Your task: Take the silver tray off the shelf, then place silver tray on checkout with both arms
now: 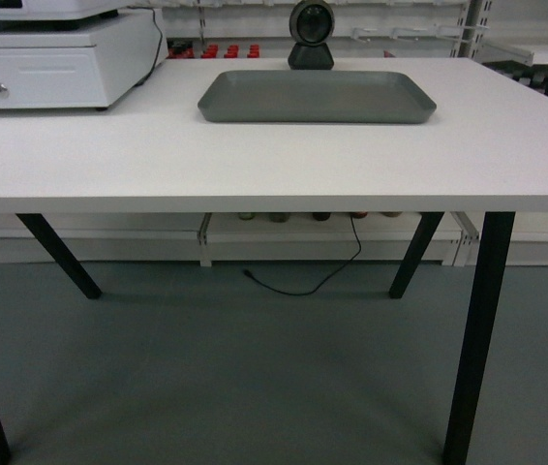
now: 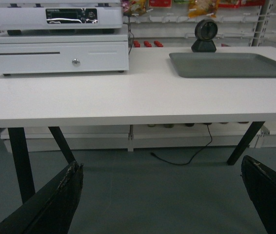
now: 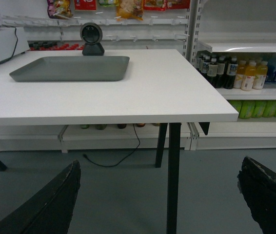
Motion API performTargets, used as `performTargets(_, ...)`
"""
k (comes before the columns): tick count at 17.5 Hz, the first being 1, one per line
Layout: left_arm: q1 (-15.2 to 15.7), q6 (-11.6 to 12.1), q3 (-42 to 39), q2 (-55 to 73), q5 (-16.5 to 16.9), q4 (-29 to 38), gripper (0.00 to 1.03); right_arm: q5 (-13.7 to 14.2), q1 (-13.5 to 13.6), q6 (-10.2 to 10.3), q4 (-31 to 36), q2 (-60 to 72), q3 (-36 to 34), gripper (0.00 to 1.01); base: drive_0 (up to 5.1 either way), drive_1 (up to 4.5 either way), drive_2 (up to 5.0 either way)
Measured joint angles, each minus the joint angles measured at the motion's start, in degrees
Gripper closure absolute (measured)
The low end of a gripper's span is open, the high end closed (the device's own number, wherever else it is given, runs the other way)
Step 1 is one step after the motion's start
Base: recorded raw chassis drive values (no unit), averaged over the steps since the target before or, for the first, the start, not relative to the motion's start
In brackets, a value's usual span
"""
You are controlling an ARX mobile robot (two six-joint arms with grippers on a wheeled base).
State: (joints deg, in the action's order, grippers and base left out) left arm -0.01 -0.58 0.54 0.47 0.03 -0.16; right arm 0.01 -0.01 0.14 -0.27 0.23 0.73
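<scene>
The silver tray (image 1: 317, 95) lies flat on the white checkout (image 1: 255, 165), toward its far middle, just in front of a scanner. It also shows in the left wrist view as the silver tray (image 2: 230, 64) at the right, and in the right wrist view as the silver tray (image 3: 72, 68) at the left. Neither gripper shows in the head view. My left gripper (image 2: 162, 164) is open, in front of the checkout (image 2: 128, 97). My right gripper (image 3: 160, 164) is open too, in front of the checkout (image 3: 152, 92) near its right front corner. Both hold nothing. A white shelf (image 3: 247, 46) stands to the right.
A white cash drawer with a register (image 2: 55, 53) occupies the checkout's left rear. A round black scanner (image 1: 311, 34) stands behind the tray. Black table legs (image 3: 173, 175) rise close ahead of the right gripper. A cable (image 1: 303, 281) lies on the floor. Bottles (image 3: 235, 73) fill the right shelves.
</scene>
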Motion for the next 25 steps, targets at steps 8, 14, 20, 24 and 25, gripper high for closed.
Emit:
performTargets(8,-0.02,-0.02,0.0,0.0,-0.04,-0.02,0.05,0.0,0.0,0.0,0.09,0.0,0.0,0.03,0.0,0.0,0.0)
performTargets(14,0.0,-0.02,0.0,0.0,-0.04,-0.02,0.05,0.0,0.0,0.0,0.11,0.0,0.0,0.03,0.0,0.0,0.0)
performTargets(20,0.0,-0.02,0.0,0.0,-0.04,0.09,0.05,0.0,0.0,0.0,0.09,0.0,0.0,0.03,0.0,0.0,0.0)
performTargets(24,0.0,0.02,0.0,0.0,0.02,-0.04,0.05,-0.02,0.0,-0.13,0.0,0.02,0.0,0.03,0.0,0.0,0.0)
performTargets(25,0.0,0.04,0.0,0.0,-0.04,-0.26,0.05,0.04,0.0,-0.13,-0.17,0.02,0.0,0.03,0.0,0.0,0.0)
